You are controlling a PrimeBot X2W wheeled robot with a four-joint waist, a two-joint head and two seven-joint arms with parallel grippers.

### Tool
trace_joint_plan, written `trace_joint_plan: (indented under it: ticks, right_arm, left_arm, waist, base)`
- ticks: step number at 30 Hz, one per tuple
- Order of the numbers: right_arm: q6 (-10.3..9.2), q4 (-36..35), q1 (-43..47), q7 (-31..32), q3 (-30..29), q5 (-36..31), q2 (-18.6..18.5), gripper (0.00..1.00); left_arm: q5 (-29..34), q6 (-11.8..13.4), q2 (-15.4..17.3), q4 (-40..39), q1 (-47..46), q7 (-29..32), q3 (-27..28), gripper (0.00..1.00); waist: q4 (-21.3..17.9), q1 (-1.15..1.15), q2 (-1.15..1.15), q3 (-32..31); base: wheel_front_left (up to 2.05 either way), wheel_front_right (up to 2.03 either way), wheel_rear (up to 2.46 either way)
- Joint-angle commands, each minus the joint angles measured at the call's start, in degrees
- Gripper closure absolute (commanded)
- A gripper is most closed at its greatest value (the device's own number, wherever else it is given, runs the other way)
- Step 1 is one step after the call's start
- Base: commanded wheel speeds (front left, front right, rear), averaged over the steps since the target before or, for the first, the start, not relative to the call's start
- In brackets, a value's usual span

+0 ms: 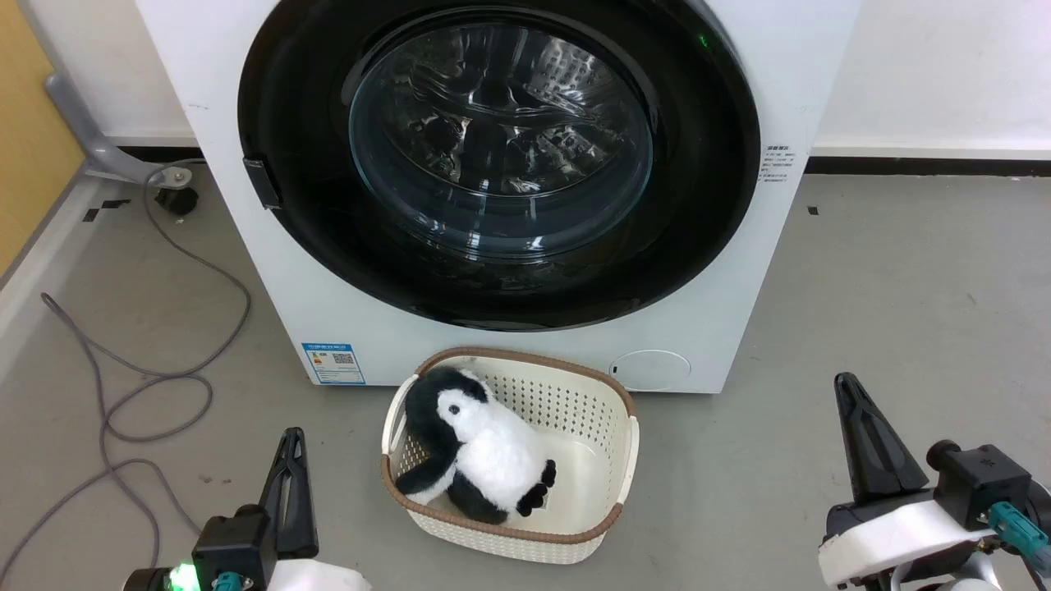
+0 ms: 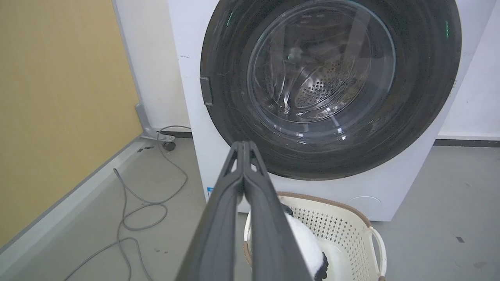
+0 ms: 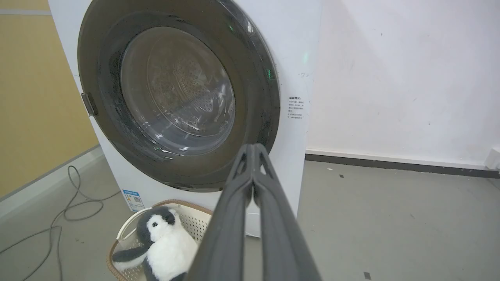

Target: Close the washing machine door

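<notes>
The door [image 1: 501, 164] sits flat in the front of the white washer [image 1: 722, 328], and I can see no gap between its black ring and the white panel around it. Its small hinge is on the left edge of the ring, and through the clear glass bowl the steel drum with its holes is visible. A blue sticker [image 1: 332, 363] is low on the front of the washer, at the left. On the floor [image 1: 903, 287], just in front of the washer, stands a cream basket [image 1: 575, 394] with a brown rim, and a plush penguin [image 1: 484, 447] lies inside it, leaning to the left side. A grey cable [image 1: 164, 386] makes loops on the floor at the left of the washer. The left claw [image 1: 291, 439] hangs low at the left of the basket, well apart from the door; its two dark fingers [image 2: 234, 203] are pressed together and hold nothing. The right claw [image 1: 847, 386] hangs low at the right of the basket, also away from the washer, and its fingers [image 3: 273, 218] meet at the tips with nothing between them. Both claws point toward the washer.
</notes>
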Motion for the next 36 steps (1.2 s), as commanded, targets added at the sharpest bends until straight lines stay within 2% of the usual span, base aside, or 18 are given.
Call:
trace_joint_plan:
  ticks: [1,36]
  right_arm:
    - [-0.02,-0.4,0.8,0.3,0.1,-0.4,0.2,1.0]
    - [-0.03,-2.7,1.7,5.1,1.0,-2.4,0.4,1.0]
  left_arm:
    - [0.5,-0.3,0.0,0.1,-0.8,0.2,0.1,1.0]
    - [1.4,-3.2,-0.1,0.4,-2.8,5.0,0.9,1.0]
  waist:
    - [0.0,0.0,0.0,0.0]
    - [0.0,0.0,0.0,-0.1]
  base:
    - [0.0,0.0,0.0]
    - [0.0,0.0,0.0]
